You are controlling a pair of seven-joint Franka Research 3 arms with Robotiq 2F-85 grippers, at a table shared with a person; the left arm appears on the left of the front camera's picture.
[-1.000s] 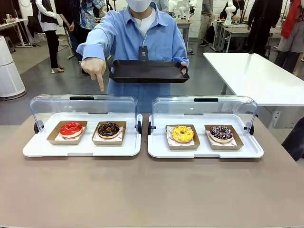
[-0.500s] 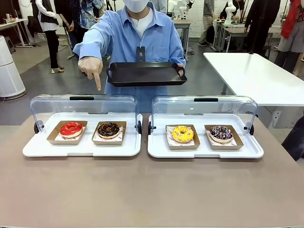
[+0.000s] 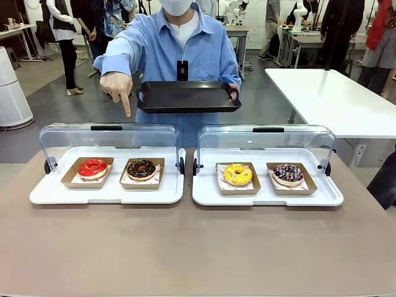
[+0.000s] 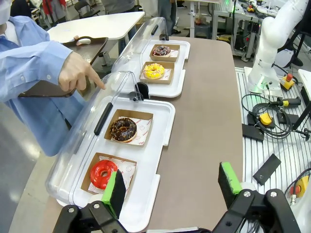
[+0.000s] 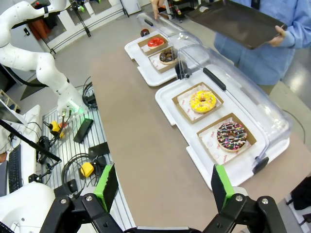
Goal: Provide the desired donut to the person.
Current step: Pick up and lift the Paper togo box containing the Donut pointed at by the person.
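I am looking along the left gripper [image 4: 172, 187], and its green-padded fingers are standing wide apart with nothing between them, hanging over the near edge of the brown table [image 3: 198, 247]. The right gripper [image 5: 164, 187] is likewise gaping, empty, above the near side.

Farther in, two white plastic display trays are sitting side by side across the table. Each one's clear domed lid with a black handle is standing swung back over its far half. In the left tray [image 3: 105, 193] a red-glazed donut [image 3: 93, 167] is lying to the left and a chocolate-iced donut [image 3: 142, 169] to its right, each in its own brown cardboard dish. In the right tray [image 3: 266, 198] a yellow-iced donut [image 3: 237, 174] is lying to the left and a dark donut with coloured sprinkles [image 3: 288, 172] to the right, in the same kind of dish.

Beyond the table the person in a light blue shirt [image 3: 185, 49] is standing at the far side. Their pointing hand [image 3: 117, 86] is aiming an index finger downward above the far edge of the left tray's lid, nearer the chocolate donut's side than the red one's. I cannot tell for certain which of the two it is singling out. Their other hand [image 3: 234, 90] is holding a flat black rectangular serving tray [image 3: 189, 97] level at chest height, apart from the display trays.
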